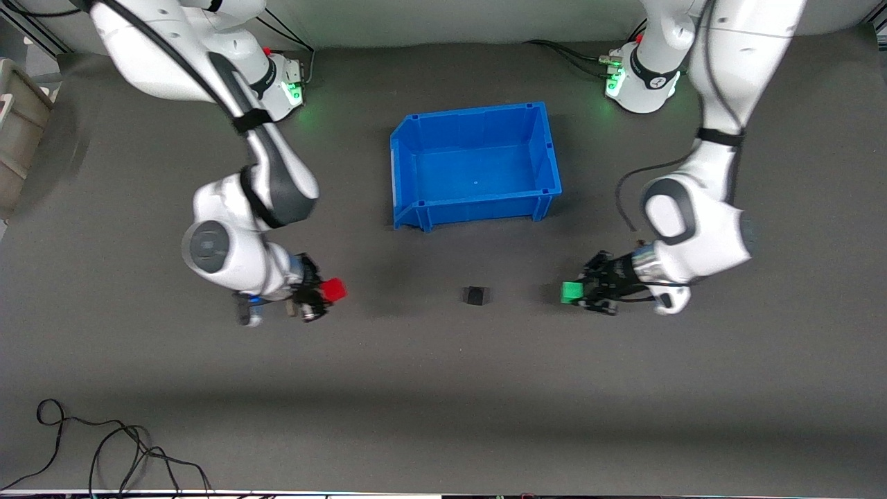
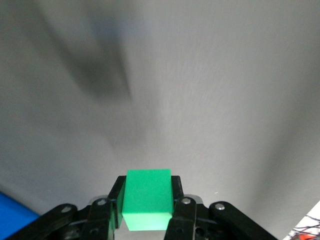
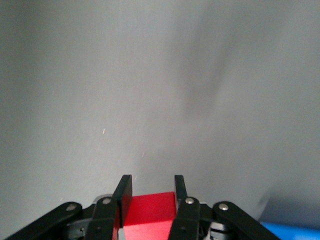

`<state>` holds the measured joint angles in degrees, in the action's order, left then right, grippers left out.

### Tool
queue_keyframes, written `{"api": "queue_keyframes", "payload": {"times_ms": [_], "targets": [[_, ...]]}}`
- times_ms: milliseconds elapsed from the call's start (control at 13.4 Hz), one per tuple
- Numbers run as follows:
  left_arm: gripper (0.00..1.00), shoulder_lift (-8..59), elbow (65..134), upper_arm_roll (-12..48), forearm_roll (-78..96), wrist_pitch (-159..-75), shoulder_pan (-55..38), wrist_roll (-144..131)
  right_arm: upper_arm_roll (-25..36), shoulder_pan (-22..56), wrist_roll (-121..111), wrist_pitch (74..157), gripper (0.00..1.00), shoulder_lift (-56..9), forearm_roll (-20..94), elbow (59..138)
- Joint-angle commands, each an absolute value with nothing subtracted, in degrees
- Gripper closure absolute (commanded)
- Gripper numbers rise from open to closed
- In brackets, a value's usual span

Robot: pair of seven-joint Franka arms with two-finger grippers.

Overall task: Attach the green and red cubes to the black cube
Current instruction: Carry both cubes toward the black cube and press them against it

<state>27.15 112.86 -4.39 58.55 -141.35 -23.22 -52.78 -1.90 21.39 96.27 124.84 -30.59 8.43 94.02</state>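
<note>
With both pickups apparently made, each tool is carrying its cube. Left tool (image 1: 581, 292) is clamping the green cube (image 1: 571, 292) between its fingers, closed to the cube's width; the left wrist view is showing the green cube (image 2: 147, 199) sitting square between the pads, gripped on two opposing faces. Right tool (image 1: 320, 294) is doing the same with the red cube (image 1: 333, 290), and the right wrist view is showing the red cube (image 3: 148, 215) pinched between its two fingers.

Landmark: black cube (image 1: 476, 296), lying alone on the bench (image 1: 443, 388), nearer the front camera than the blue bin (image 1: 475, 166). Green cube is sitting toward the left arm's end from the black cube, well apart from it. Red cube is sitting toward the right arm's end from it, farther off than the green. All three are lining up roughly in a row, coloured cubes well above the bench.

Progress, as judged: grasping is done, attaching is not. Neither coloured cube is touching the black one. Remaining: bring both in against its two side faces, press, release. Bin is playing no part so far.
</note>
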Motion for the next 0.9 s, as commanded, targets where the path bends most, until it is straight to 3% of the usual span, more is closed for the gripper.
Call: {"api": "queue_keyframes", "payload": {"times_ms": [0,299,822], "targets": [[0.79,33.6,106.2,-5.5,60.6,-142.5,-28.8,-56.8,-1.1,23.6,105.1,123.7,1.00,-37.9,8.6,83.2],[0.79,40.7,98.4,-5.5,60.5,-146.5,-33.7,-65.2,-1.0,28.0,116.4,123.7,1.00,-45.8,5.7,74.5],[0.79,42.8,97.8,-5.1,60.4,-148.9,-35.9,-68.4,-1.1,32.9,121.7,123.7,1.00,-52.8,1.8,69.4]]}}
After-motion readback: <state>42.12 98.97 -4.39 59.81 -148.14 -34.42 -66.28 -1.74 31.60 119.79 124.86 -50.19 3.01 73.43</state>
